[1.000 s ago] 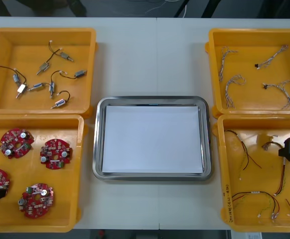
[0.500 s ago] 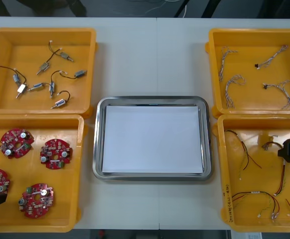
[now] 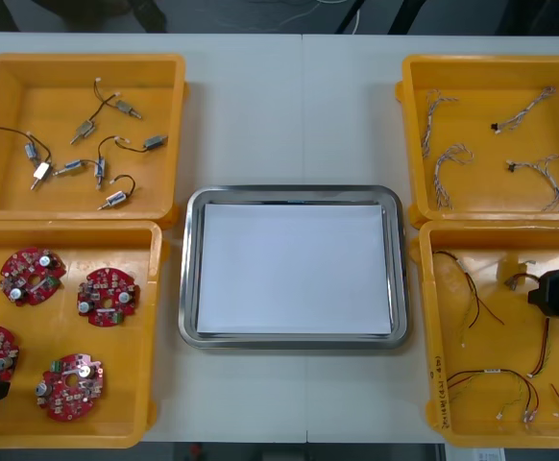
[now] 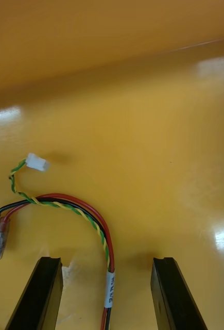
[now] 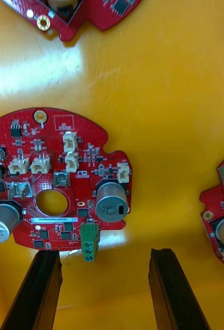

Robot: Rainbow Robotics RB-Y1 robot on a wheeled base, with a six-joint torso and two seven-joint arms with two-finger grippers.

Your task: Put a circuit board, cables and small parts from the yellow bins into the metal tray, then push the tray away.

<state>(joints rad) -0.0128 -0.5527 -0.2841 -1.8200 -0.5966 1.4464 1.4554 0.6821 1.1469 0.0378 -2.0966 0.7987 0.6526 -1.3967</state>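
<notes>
Left gripper [image 5: 104,257] hangs wide open over a yellow bin [image 3: 150,327], with a round red circuit board [image 5: 55,180] just ahead of its fingers. Right gripper [image 4: 107,264] is open too, and a red and yellow cable [image 4: 81,206] runs between its fingers. The metal tray [image 3: 289,192], white inside, lies between both grippers.

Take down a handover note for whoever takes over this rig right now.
Left tool: open, low in the near left bin, a red circuit board just ahead of it.
Right tool: open, low in the near right bin, straddling a red and yellow cable, not gripping.
Metal tray: mid-table, white inside, nothing in it.
Done: nothing placed. Left: board, cables, small metal parts into the tray, then push it away.
</notes>
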